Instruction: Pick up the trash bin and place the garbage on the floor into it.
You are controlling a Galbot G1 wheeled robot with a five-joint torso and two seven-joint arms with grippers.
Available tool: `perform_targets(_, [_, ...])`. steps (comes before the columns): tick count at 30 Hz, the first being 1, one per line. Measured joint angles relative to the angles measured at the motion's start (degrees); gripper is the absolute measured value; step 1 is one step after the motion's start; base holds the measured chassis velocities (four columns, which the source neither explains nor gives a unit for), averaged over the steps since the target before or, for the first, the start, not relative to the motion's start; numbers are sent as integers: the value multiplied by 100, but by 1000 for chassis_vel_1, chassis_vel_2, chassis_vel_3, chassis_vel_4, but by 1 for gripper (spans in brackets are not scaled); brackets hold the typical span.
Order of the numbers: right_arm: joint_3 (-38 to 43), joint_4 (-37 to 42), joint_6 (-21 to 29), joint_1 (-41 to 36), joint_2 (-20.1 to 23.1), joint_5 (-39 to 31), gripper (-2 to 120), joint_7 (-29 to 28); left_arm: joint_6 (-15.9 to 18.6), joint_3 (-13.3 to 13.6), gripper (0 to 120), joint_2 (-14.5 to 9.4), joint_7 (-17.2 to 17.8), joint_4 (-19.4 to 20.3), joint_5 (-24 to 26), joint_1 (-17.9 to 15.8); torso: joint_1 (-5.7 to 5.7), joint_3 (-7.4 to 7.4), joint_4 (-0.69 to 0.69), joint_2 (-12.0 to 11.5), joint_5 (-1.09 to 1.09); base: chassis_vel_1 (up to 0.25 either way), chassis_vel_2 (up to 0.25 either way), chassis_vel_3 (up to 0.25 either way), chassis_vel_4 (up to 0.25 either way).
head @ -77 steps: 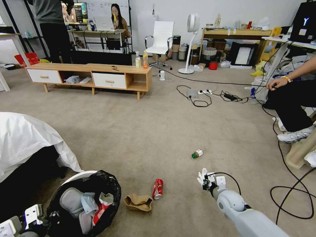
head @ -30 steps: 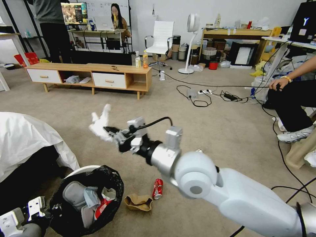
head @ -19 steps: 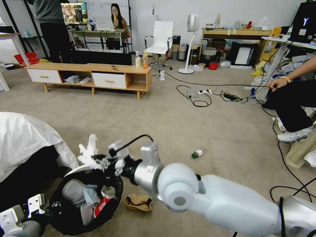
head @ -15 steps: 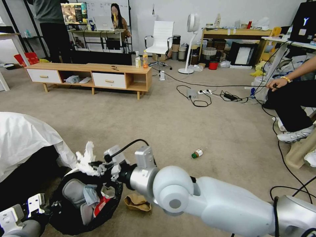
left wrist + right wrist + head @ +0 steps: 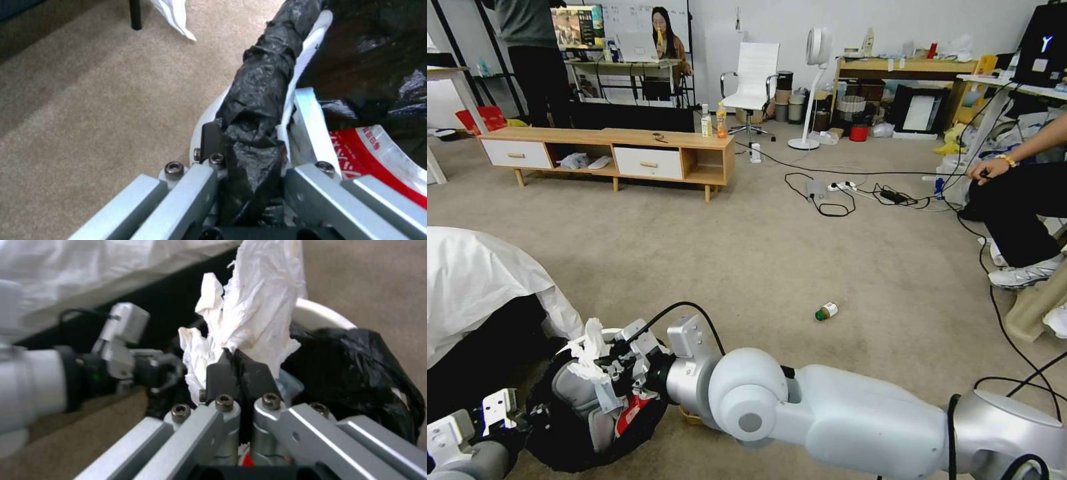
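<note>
White tissue [image 5: 253, 323] is pinched in my right gripper [image 5: 238, 368], poised over the bin [image 5: 564, 437]; my left gripper [image 5: 253, 146] clamps the bin's bagged rim, holding it near me; wrappers already lie inside; farther out on the carpet [image 5: 774, 247] a small green-capped bottle [image 5: 826, 311] waits.

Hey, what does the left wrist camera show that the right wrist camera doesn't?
Left wrist alone: the left gripper clamped on the trash bin rim, beside a red wrapper. Right wrist alone: the right gripper pinching a white tissue over the bin's mouth, with a white sheet behind. Both share the bin's black bag and the floor.
</note>
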State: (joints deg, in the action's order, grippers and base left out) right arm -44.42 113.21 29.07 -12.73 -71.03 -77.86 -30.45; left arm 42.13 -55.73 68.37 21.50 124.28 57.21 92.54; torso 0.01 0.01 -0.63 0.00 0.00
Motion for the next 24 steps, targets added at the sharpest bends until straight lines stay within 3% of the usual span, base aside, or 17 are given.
perform_targets(24, [-212, -644, -64, -474, -120, 389, 0, 14, 0, 55, 2, 60, -3, -59, -33, -33, 0, -1, 0, 0, 0, 0, 0, 0, 0])
